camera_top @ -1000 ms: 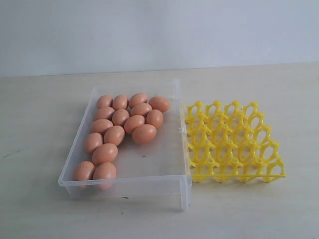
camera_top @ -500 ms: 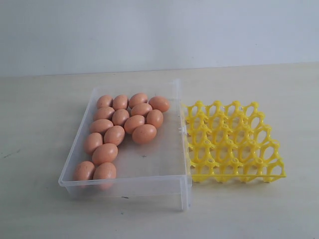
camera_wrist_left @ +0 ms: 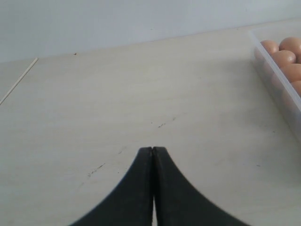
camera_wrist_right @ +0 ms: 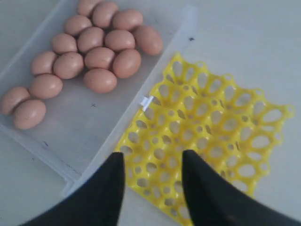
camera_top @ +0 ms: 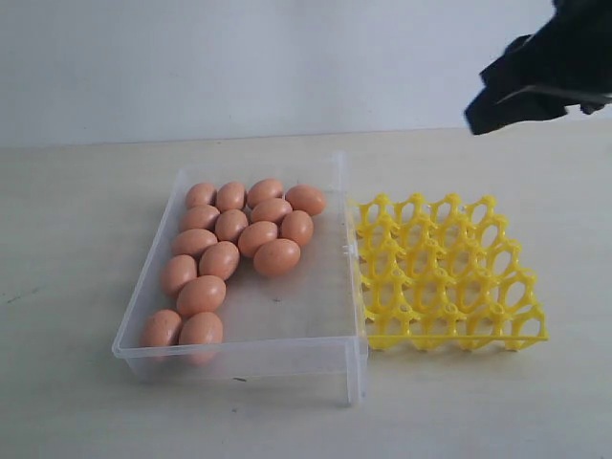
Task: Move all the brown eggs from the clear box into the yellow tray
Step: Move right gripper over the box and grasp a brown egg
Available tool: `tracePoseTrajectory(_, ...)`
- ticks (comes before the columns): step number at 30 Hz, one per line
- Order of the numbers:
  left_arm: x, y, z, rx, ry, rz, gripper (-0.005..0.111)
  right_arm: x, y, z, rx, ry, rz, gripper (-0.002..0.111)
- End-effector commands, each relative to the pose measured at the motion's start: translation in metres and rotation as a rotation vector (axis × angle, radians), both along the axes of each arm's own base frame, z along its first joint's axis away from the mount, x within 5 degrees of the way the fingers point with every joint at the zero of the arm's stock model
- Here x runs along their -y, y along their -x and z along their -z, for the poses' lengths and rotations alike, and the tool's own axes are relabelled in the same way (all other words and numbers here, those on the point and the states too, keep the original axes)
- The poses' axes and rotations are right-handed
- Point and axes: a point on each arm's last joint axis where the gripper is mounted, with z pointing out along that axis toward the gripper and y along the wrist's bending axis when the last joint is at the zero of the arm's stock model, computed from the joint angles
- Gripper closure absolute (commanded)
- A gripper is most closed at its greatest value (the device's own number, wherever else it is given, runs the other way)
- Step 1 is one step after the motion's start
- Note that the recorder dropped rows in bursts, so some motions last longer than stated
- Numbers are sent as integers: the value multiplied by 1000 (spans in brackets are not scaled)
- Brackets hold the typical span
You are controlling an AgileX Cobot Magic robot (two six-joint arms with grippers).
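Note:
Several brown eggs [camera_top: 236, 244] lie in the clear box [camera_top: 287, 311], grouped along its far and left sides; the right wrist view shows the eggs [camera_wrist_right: 89, 52] and the box [camera_wrist_right: 80, 136] from above. The yellow tray [camera_top: 445, 277] sits against the box's right wall with every cup empty, and the right wrist view shows the tray [camera_wrist_right: 211, 127] too. My right gripper [camera_wrist_right: 153, 157] hangs open and empty high over the tray's near edge; in the exterior view the right gripper [camera_top: 497, 96] is a dark shape at the top right. My left gripper [camera_wrist_left: 153, 150] is shut over bare table left of the box [camera_wrist_left: 277, 89].
A pale wooden table [camera_top: 76, 210] carries everything, with a plain white wall behind. A table seam [camera_wrist_left: 19, 80] runs far off in the left wrist view.
The right arm has come into the exterior view at the top right, where nothing showed before. Eggs, box and tray have not moved.

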Motion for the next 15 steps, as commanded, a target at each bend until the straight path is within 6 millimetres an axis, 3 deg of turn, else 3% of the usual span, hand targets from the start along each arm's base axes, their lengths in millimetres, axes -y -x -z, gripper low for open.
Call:
tracePoseTrajectory(1,0,0,-2,13,7,6,107,-32,-8,9,89,72,-105,35)
tracePoseTrajectory(4,0,0,-2,13,7,6,107,-53,-9,13,133,118,-126,40)
tracePoseTrajectory(7,0,0,-2,13,7,6,107,-70,-12,15,130,120,-151,58)
tracePoseTrajectory(12,0,0,-2,13,7,6,107,-86,-36,26,111,144,-182,84)
tracePoseTrajectory(15,0,0,-2,13,7,6,107,-98,-51,38,95,220,-287,108)
